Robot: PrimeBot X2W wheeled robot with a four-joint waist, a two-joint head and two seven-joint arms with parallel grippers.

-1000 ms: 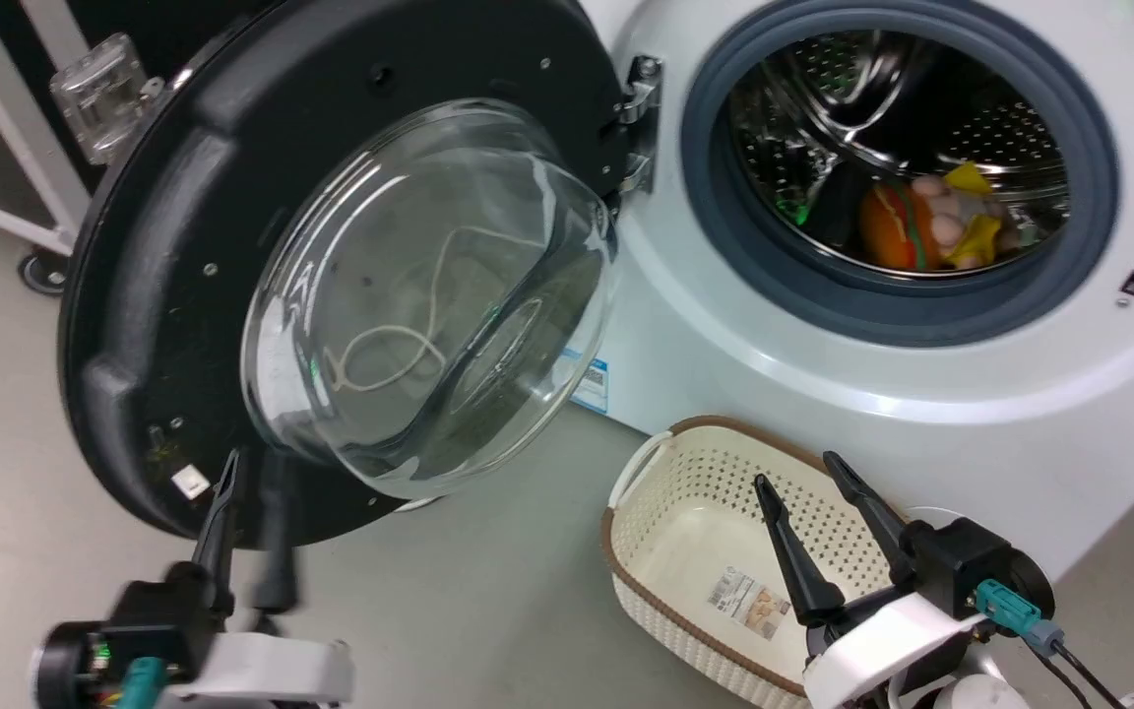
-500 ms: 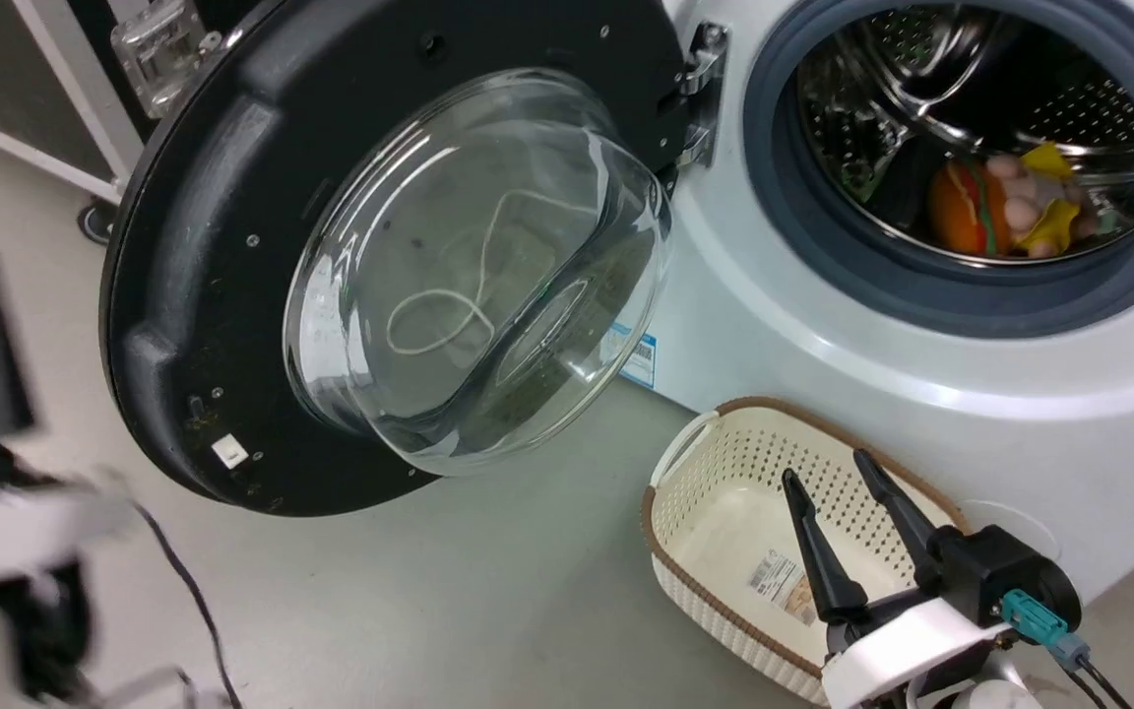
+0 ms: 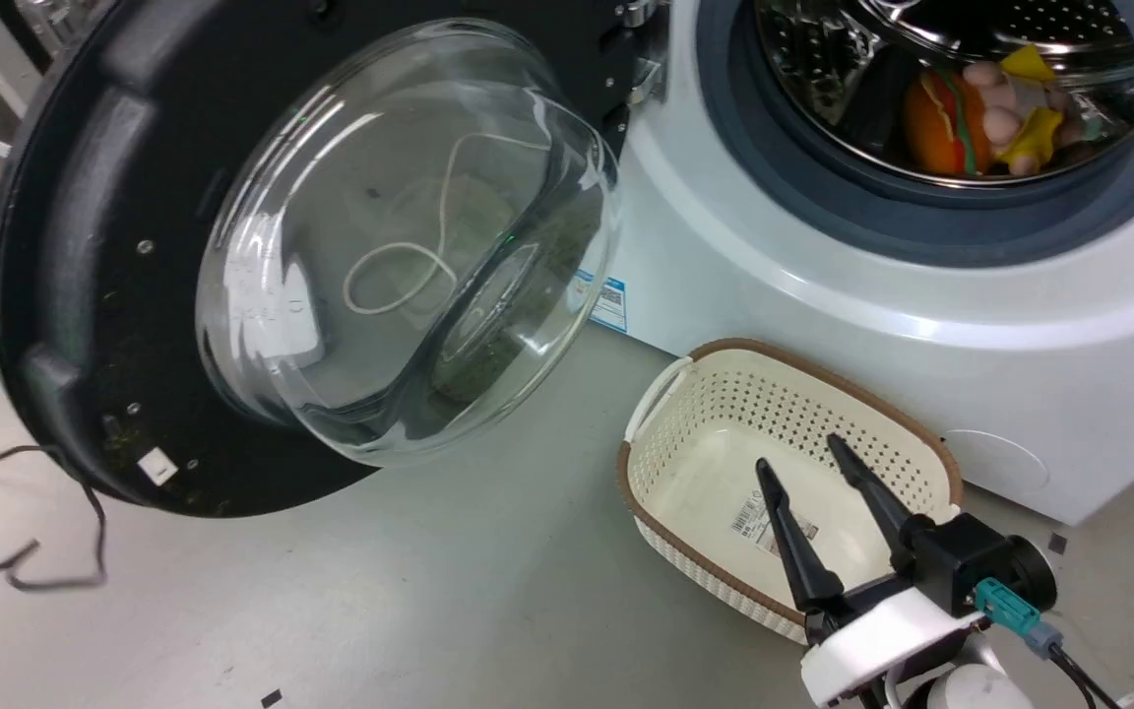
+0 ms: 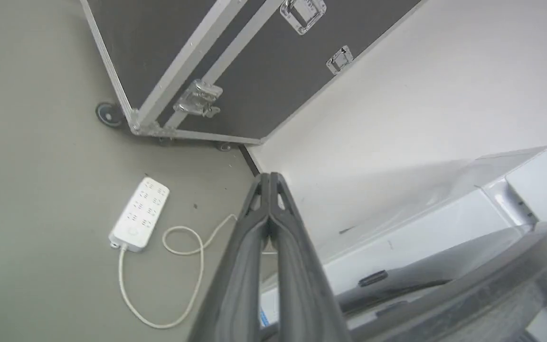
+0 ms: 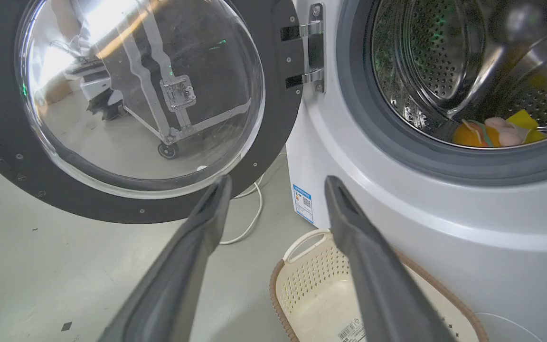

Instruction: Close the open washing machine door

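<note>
Washing machine door point(image 3: 65, 246) hangs wide open at 10 o'clock, so I judge the whole closing swing is left to do. Nearest me, at 5 o'clock, my right gripper point(image 3: 798, 453) is spread and empty over the basket point(image 3: 715, 443). My left gripper point(image 4: 269, 183) is pinched together on nothing, near the door's rim. Being round, the door has no long axis. Its glass bowl point(image 3: 400, 246) bulges toward me, and its hinge point(image 3: 642, 71) sits at 12 o'clock on the washing machine point(image 3: 823, 315).

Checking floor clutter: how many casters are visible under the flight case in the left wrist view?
2. First caster beside the flight case corner; second caster by the wall. More may be hidden.
</note>
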